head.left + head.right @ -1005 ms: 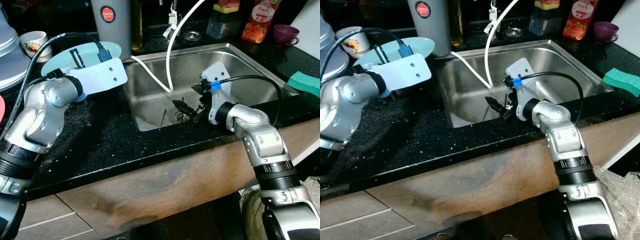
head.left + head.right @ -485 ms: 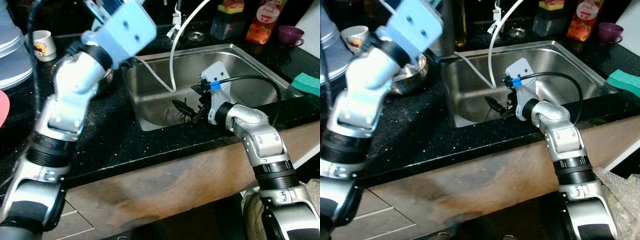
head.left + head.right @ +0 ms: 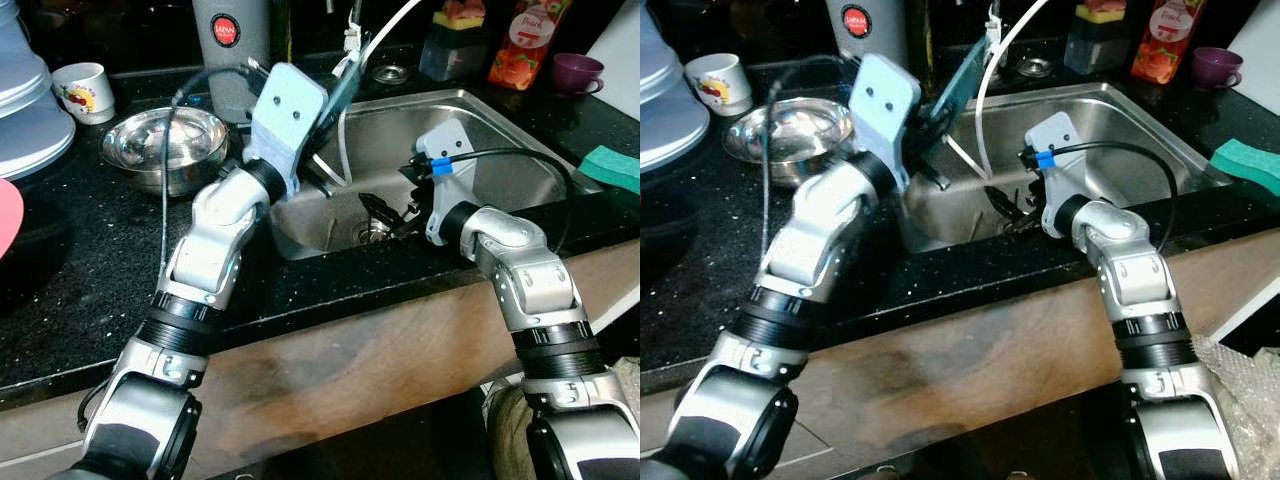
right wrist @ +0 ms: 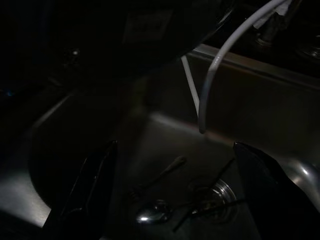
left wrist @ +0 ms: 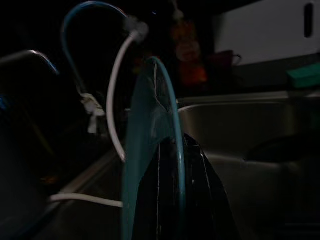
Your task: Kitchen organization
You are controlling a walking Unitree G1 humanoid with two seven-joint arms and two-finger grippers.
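Left hand grips plate upright over sink.

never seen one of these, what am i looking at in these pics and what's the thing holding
It is a humanoid robot at a kitchen sink. Two pictures come from cameras in its head, two dark ones from its wrists. The left end effector holds a thin teal plate on edge over the sink; the left wrist picture looks along that plate. The right end effector hangs open inside the basin above a spoon near the drain. On the black counter sit a steel bowl, a mug and a green sponge.
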